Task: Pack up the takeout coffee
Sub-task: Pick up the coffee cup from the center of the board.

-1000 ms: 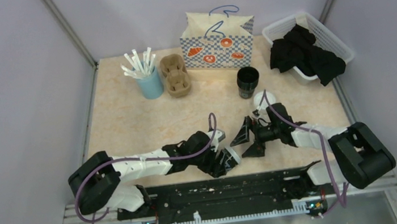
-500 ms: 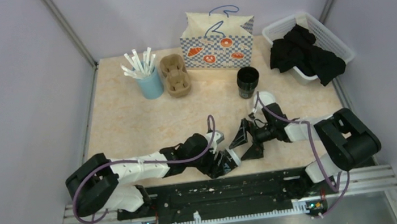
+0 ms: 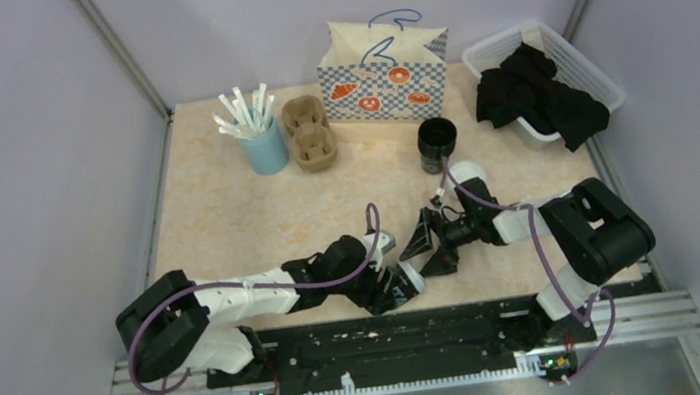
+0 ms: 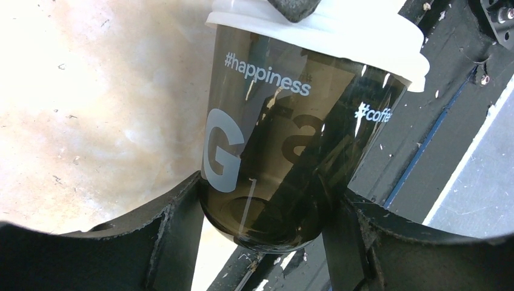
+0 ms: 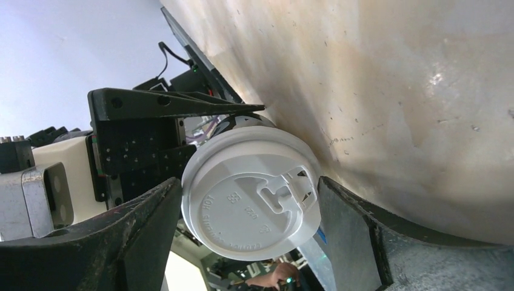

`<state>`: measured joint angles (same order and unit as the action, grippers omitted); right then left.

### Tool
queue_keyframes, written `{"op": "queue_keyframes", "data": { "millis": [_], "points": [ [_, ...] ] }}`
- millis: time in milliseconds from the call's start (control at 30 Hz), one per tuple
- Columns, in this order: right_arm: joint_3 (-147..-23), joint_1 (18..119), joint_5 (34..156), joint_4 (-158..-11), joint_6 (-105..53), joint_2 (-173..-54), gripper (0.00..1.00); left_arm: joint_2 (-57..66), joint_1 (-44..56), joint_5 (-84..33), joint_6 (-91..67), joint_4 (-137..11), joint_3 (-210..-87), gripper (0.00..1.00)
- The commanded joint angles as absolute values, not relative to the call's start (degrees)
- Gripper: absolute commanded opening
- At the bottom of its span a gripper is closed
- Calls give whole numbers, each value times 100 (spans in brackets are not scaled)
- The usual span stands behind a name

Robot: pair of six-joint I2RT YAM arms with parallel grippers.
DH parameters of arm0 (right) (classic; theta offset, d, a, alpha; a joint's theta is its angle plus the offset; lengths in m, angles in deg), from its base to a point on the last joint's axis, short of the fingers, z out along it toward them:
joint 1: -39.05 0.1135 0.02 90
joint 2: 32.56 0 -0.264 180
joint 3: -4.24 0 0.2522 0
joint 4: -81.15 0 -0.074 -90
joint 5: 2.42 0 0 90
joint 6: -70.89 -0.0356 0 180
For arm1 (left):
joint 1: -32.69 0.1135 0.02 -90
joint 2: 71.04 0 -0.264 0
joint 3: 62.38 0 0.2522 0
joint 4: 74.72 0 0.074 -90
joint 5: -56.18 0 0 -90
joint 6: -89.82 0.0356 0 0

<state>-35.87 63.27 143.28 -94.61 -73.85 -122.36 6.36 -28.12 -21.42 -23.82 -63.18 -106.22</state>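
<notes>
Jaws: left gripper clamps cup, right gripper straddles lid.

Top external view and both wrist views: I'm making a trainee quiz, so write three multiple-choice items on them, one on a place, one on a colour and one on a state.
1. Where does the unlidded black cup stand?
A. far left corner
B. just in front of the patterned paper bag
C. at the near edge

2. What colour is the lid of the held cup?
A. white
B. brown
C. blue

3. What state is the left pincer in?
A. open and empty
B. out of view
C. shut on the held cup

B: it stands just before the bag's right end.
A: the right wrist view shows it white.
C: it clamps the cup from both sides.
</notes>
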Motion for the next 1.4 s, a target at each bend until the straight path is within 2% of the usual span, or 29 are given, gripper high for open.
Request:
{"op": "queue_keyframes", "data": {
  "millis": [0, 400, 533, 667, 900, 1233, 1367],
  "points": [
    [-3585, 6425, 14546, -9944, -7622, -12340, 77, 778, -2822, -2138, -2219, -6391, -10582, 70],
    [-3510, 6425, 14308, -9822, -7824, -11756, 69, 763, -2826, -2146, -2270, -6207, -10652, 91],
    [-3599, 6423, 14222, -9695, -7889, -11498, 67, 620, -2822, -2218, -2348, -6209, -10558, 93],
    [-3982, 6436, 14039, -9010, -7642, -11177, 65, 633, -2817, -2303, -2399, -6282, -10576, 94],
    [-5071, 6485, 12906, -6606, -6505, -10710, 61, 835, -2813, -2473, -2469, -6281, -10861, 99],
    [-5677, 6487, 12127, -5183, -5890, -10269, 61, -156, -2773, -2746, -2731, -6225, -10361, 98],
    [-6087, 6483, 11349, -4426, -5497, -10121, 61, -494, -2769, -2694, -2910, -6088, -10246, 99]
  ]
}}
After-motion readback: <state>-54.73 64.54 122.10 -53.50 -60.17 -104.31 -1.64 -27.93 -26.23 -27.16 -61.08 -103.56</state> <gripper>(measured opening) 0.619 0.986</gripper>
